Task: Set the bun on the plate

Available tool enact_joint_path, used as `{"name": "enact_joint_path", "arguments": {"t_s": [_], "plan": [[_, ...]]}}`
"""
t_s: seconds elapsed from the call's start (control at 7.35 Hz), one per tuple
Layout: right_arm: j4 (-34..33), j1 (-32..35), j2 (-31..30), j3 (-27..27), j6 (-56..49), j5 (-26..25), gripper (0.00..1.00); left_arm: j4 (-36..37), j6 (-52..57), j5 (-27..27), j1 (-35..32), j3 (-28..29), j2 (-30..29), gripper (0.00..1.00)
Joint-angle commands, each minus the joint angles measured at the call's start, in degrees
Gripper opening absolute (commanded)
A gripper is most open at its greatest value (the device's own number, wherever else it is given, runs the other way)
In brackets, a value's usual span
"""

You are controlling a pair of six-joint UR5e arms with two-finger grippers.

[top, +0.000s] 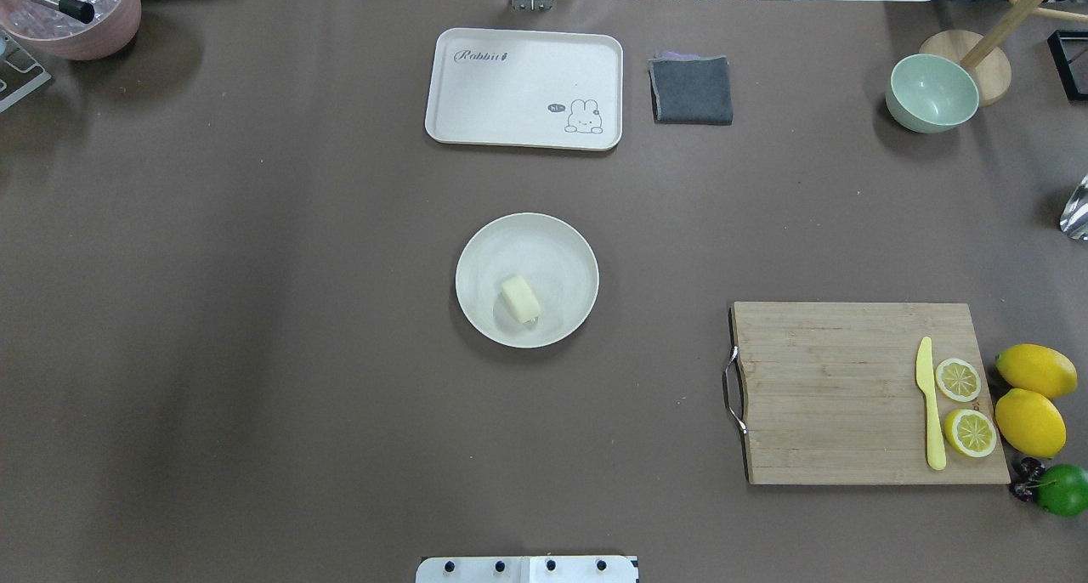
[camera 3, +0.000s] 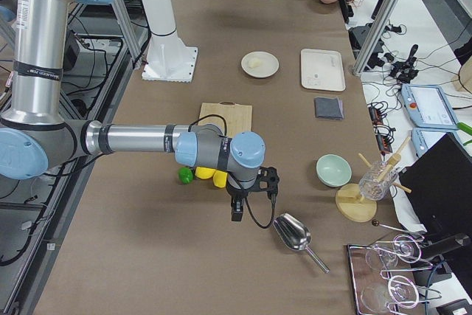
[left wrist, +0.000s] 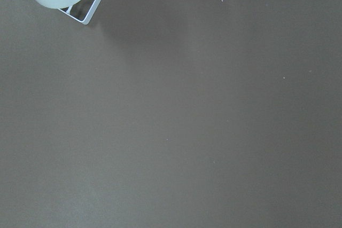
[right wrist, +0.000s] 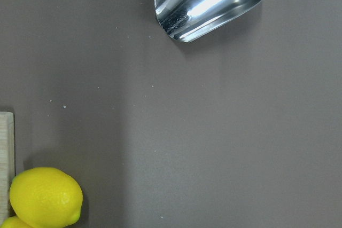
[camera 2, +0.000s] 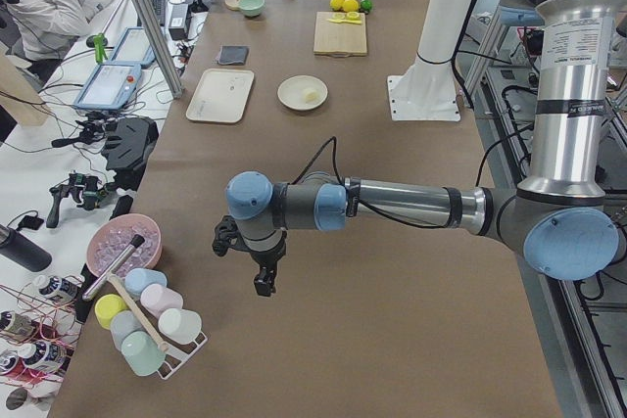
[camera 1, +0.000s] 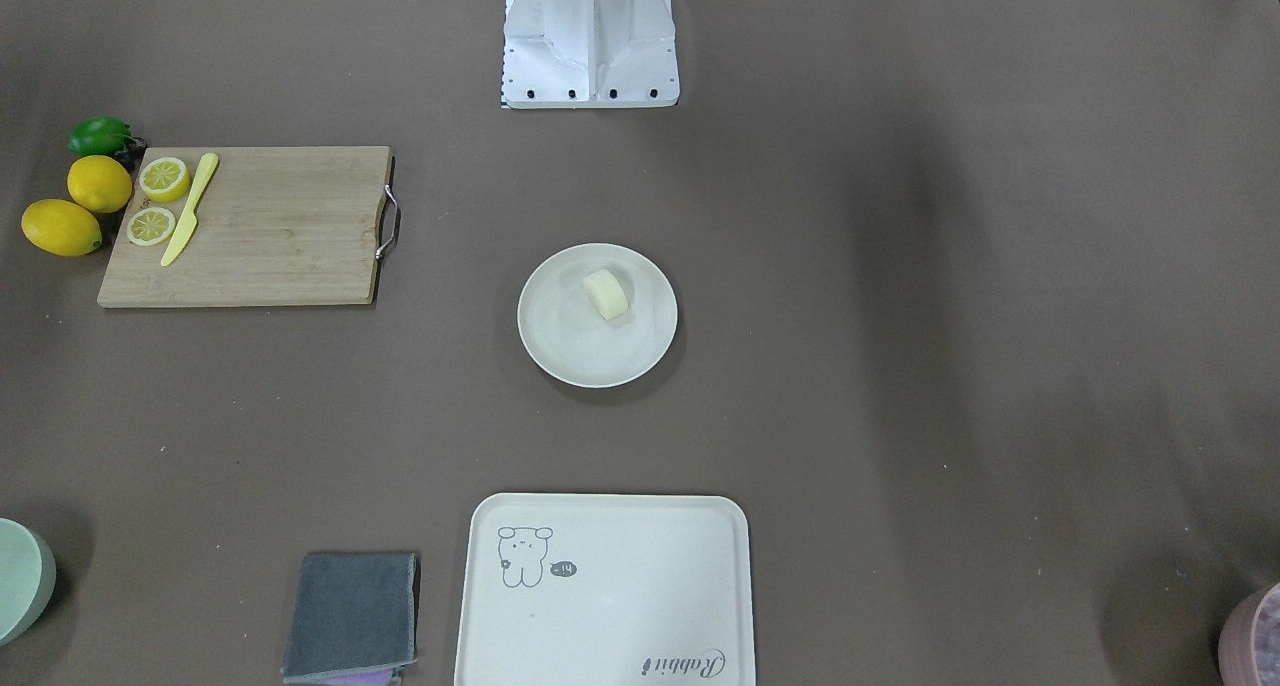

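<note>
The pale cream bun [camera 1: 606,294] lies on its side inside the round off-white plate [camera 1: 556,354] at the table's middle, a little toward the robot's side of it; the bun [top: 520,298] and plate [top: 481,245] also show from overhead. Neither arm is near them. My left gripper [camera 2: 265,281] hangs over bare table at the robot's far left end, close to a cup rack [camera 2: 147,325]. My right gripper [camera 3: 237,212] hangs at the far right end, beside a metal scoop [camera 3: 293,232]. I cannot tell whether either is open or shut.
A cream tray [top: 524,88] and a grey cloth [top: 691,90] lie beyond the plate. On the right are a wooden cutting board [top: 833,392] with a yellow knife [top: 931,404] and lemon halves [top: 958,379], whole lemons [top: 1030,421], and a mint bowl [top: 931,94].
</note>
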Motion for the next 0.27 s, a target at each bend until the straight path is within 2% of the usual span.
{"name": "enact_joint_path", "arguments": {"t_s": [0.0,0.14], "plan": [[0.00,0.05,0.00,0.07,0.00,0.09,1.00,0.00,-0.01,0.00,0.00,-0.01,0.00,0.98],[0.00,-0.04,0.00,0.07,0.00,0.09,1.00,0.00,-0.01,0.00,0.00,0.08,0.00,0.98]]}}
